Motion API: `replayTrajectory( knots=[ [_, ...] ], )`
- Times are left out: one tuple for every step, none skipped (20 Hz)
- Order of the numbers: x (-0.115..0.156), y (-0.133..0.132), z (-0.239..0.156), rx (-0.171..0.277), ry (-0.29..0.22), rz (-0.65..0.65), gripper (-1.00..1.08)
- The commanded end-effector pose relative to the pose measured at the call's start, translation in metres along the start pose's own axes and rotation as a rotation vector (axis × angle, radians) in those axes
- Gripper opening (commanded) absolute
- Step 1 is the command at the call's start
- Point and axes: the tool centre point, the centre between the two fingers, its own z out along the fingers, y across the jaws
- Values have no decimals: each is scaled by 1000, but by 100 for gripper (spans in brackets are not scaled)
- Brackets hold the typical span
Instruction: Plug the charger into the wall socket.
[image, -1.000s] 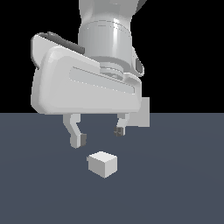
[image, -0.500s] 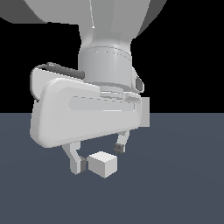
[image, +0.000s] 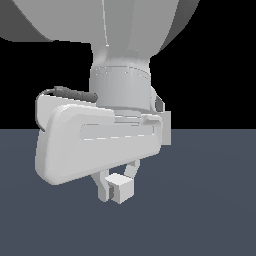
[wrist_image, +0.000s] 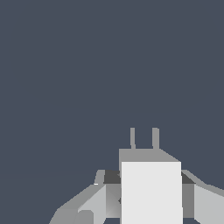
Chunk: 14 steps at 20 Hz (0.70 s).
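Item: gripper (image: 116, 186). Lowered to the dark floor (image: 210, 200); fingers (image: 102, 189) were seen flanking the charger (image: 121, 189). Whether they were pressed tight on it or merely straddling it could not be told.

Item: charger. White-grey cube, lodged between the fingers; in the wrist view (wrist_image: 151, 192) two prongs (wrist_image: 144, 137) were seen projecting toward 12 o'clock, marking its long axis.

Item: wall socket (image: 165, 128). Pale plate edge, glimpsed behind the hand at about 1 o'clock from the charger, well apart. The insertion was judged to depend on aiming the prongs that way.
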Motion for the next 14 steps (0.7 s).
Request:
replayTrajectory(
  knots=[
    [0, 0, 0, 0, 0, 0, -100],
    [0, 0, 0, 0, 0, 0, -100],
    [0, 0, 0, 0, 0, 0, -100],
    [0, 0, 0, 0, 0, 0, -100],
    [0, 0, 0, 0, 0, 0, -100],
    [0, 0, 0, 0, 0, 0, -100],
    [0, 0, 0, 0, 0, 0, -100],
    [0, 0, 0, 0, 0, 0, -100],
    [1, 0, 0, -1, 0, 3, -100],
    [1, 1, -1, -1, 1, 7, -100],
    [2, 1, -1, -1, 1, 13, -100],
    [3, 2, -2, -1, 1, 21, -100],
    [4, 3, -2, -2, 1, 31, -100],
    [5, 4, -3, -2, 1, 42, -100]
  ],
)
